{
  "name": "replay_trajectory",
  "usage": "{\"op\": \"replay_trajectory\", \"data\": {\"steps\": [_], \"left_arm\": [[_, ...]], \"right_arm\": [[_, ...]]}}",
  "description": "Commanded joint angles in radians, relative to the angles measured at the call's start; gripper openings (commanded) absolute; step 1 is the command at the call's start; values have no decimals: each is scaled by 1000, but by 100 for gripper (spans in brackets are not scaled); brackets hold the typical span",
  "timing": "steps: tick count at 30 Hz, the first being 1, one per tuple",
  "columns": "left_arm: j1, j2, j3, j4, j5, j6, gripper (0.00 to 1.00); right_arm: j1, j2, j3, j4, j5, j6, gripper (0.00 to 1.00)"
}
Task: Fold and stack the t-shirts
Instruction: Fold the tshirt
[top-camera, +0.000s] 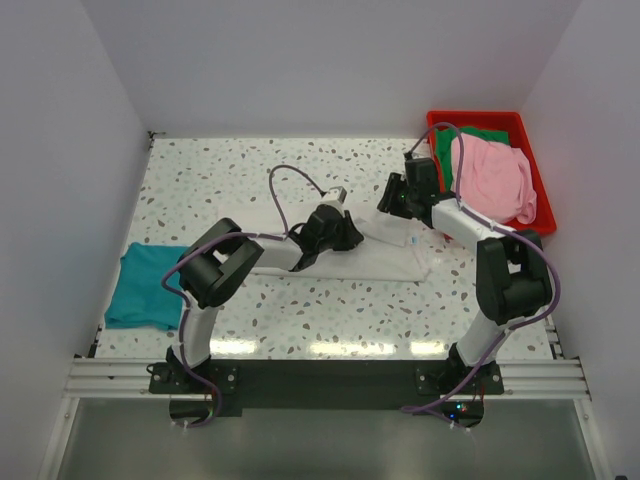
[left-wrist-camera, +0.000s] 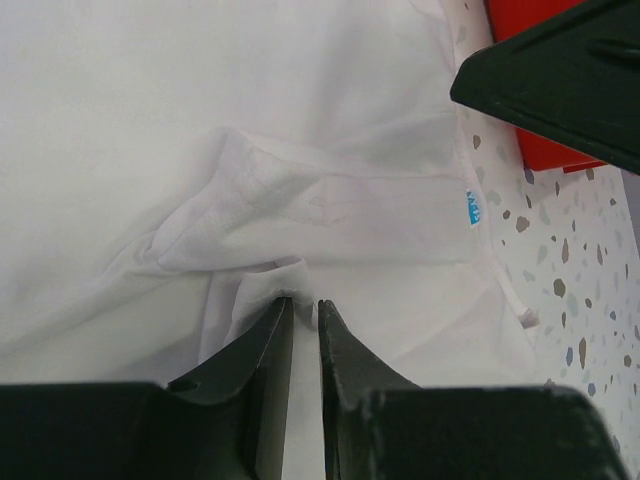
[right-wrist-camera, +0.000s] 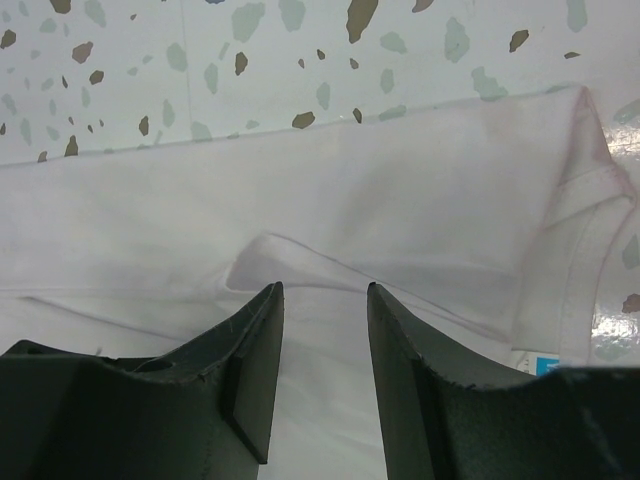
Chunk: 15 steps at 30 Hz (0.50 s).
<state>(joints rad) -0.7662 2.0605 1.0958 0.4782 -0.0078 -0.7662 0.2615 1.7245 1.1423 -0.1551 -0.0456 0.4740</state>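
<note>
**Fold under way.** At the near side of the desk (top-camera: 200, 190), far across from the red bin (top-camera: 476, 116), a teal t-shirt (top-camera: 148, 285) lies in a flat bundle, by our reading already folded.

Further in, just short of the bin's near corner, the off-white t-shirt (top-camera: 385, 262) lies spread across the middle of the desk. Its neck label (left-wrist-camera: 472, 208) is turned toward the bin.

The left gripper (left-wrist-camera: 300, 305) bears on the cloth on the side away from the bin. Its jaws are drawn close on a pinch of fabric, and creases run out from the tips. The right gripper (right-wrist-camera: 322, 290) hovers over the end nearer the bin, jaws apart and holding nothing, with a raised fold just ahead of them.

Farthest off, inside the bin, a pink t-shirt (top-camera: 490, 180) is heaped partly over a green t-shirt (top-camera: 483, 132), both unfolded.

We judge the fold of the off-white shirt to be the step in hand, with one side gripped and the other not. The next move, as we see it, calls for the right jaws to drop and close on that ridge. Both arms could then lift the edge together and carry it over evenly.
</note>
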Motion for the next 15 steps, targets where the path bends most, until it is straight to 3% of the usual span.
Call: {"op": "replay_trajectory", "data": {"steps": [1, 11, 15], "left_arm": [[-1, -14, 52, 60, 2, 7, 21], [-1, -20, 4, 175, 48, -4, 21], [-1, -10, 22, 149, 25, -5, 22]], "right_arm": [[-2, -17, 30, 25, -11, -18, 43], [-2, -6, 27, 29, -16, -20, 43], [-2, -5, 27, 34, -19, -17, 43]]}}
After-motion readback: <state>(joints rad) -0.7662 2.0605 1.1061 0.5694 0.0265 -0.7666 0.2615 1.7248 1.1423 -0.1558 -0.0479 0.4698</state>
